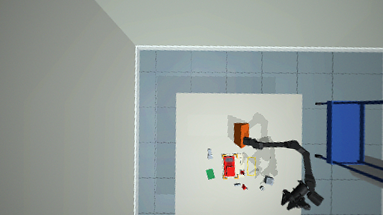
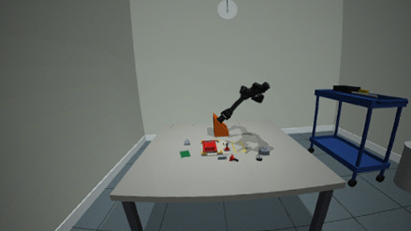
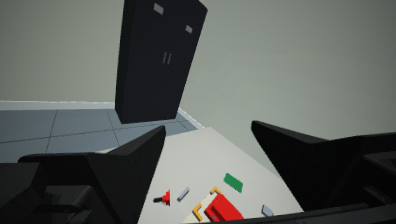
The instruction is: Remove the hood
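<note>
"From the top, where are the fingers [image 1: 286, 200] [image 2: 262, 92] hanging?"
"They're hovering by the desk's [image 1: 187, 199] [image 2: 217, 180] [image 3: 187, 157] near right corner, released and holding nothing. The car [image 1: 229, 169] [image 2: 210, 147] [image 3: 225, 208] is lying left of them and slightly nearer the far edge. Its long axis is running roughly along the left and right edges."
"And the hood?"
"It's presumably sitting on the car; I can't tell its outline. The marked area [image 1: 255, 167] [image 2: 240, 152] is lying just right of the car, towards the right edge."
"From outside?"
"The fingers are standing high above the desk, right of the car. So the coming move is probably asking for leftward travel, then a descent."
"And from the wrist?"
"The tips are spreading wide, nothing between them. The car is showing low, partly hidden, its long axis slanting across the view. They're pointing past it, towards the desk's left edge, so I'm judging that they're needing a downward tilt."
</note>
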### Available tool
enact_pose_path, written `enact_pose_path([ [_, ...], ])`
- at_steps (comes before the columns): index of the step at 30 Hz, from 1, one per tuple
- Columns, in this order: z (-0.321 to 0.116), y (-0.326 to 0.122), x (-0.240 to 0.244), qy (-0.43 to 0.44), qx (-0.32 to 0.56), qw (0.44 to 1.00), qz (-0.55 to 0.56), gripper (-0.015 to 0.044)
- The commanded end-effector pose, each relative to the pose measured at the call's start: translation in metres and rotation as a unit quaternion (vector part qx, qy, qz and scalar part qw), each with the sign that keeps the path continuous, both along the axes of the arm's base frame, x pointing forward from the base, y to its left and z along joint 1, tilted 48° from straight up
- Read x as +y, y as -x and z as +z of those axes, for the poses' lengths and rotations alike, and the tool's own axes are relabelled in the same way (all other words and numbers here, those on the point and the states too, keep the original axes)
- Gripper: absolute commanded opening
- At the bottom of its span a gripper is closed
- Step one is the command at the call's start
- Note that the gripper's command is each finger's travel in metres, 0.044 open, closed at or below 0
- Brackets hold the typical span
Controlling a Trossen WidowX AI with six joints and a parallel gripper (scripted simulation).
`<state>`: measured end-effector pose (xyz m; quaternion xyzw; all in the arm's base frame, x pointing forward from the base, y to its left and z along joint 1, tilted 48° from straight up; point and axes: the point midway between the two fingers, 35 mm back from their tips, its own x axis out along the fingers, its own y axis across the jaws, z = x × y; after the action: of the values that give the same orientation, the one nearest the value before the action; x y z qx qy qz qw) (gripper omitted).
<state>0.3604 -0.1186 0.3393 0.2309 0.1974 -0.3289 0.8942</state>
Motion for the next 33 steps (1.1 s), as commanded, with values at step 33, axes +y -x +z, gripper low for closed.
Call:
enact_pose_path([
  [33,-0.387,0.014,0.011,-0.319,0.309,0.726,0.525,0.0440],
])
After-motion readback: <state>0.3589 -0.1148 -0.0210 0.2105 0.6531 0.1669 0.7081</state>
